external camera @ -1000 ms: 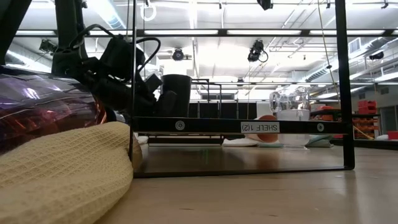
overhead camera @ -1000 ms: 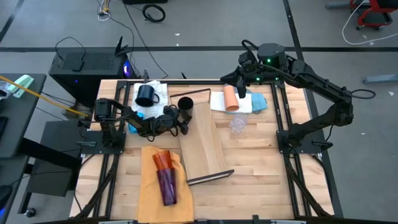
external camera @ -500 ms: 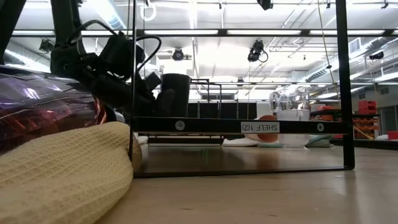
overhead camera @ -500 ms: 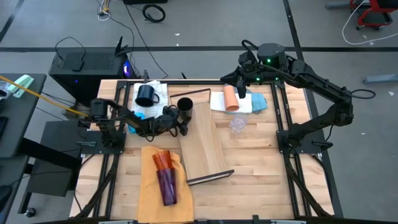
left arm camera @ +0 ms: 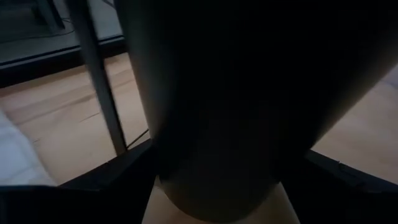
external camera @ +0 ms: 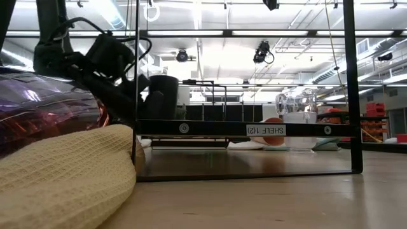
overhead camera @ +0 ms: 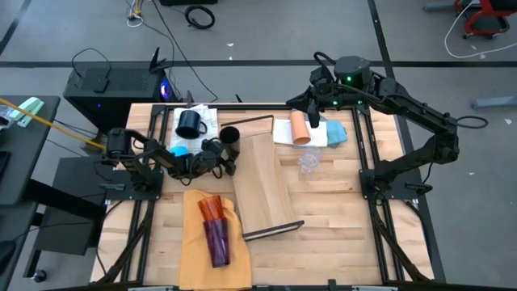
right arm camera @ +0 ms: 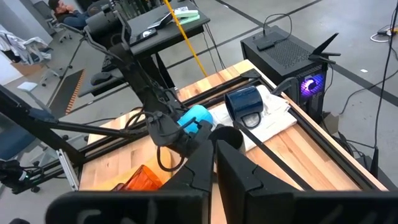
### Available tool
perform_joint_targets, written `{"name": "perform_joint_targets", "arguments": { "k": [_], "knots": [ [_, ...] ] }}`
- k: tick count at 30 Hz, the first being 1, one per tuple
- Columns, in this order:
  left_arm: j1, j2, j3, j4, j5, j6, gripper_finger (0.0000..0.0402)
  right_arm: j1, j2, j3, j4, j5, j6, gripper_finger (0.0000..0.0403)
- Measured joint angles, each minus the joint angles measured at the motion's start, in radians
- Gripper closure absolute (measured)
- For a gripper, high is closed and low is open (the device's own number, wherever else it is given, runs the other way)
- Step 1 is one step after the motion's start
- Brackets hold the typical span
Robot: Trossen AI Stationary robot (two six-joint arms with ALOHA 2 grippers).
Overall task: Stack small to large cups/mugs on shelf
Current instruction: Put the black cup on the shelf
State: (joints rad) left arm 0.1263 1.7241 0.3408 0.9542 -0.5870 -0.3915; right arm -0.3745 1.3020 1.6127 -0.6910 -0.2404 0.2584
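High view: the left gripper [overhead camera: 220, 153] is seen low over the table, closed on the black cup [overhead camera: 229, 135], which stands upright at the far left corner of the shelf [overhead camera: 262, 179], just beside the plank's edge (whether its base rests on the wood cannot be told from above). In the left wrist view the black cup fills nearly the whole picture, gripped between the dark fingers [left arm camera: 93, 186]. A dark navy mug [overhead camera: 190, 123] sits on a white cloth behind the arm, and a bright blue mug [overhead camera: 178, 149] is partly hidden beside it. The orange and purple tumblers [overhead camera: 214, 229] lie on the mustard cloth [overhead camera: 194, 250]. A peach cup [overhead camera: 300, 127] and a clear cup [overhead camera: 308, 162] are found right of the shelf. The right gripper [overhead camera: 313, 113] is held high above the table, its fingers [right arm camera: 239, 177] pressed together, with nothing between them.
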Motion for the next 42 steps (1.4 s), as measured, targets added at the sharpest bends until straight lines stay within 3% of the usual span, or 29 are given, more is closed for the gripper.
{"name": "perform_joint_targets", "arguments": {
  "k": [15, 42],
  "knots": [
    [-0.001, 0.002, -0.013, 0.090, 0.017, 0.010, 0.0085, 0.000, 0.000, 0.000, 0.003, 0.001, 0.003, 0.0379],
    [0.014, 0.005, 0.020, 0.016, 0.053, 0.036, 0.0088, 0.000, 0.000, 0.000, 0.005, 0.000, 0.011, 0.0379]
  ]
}}
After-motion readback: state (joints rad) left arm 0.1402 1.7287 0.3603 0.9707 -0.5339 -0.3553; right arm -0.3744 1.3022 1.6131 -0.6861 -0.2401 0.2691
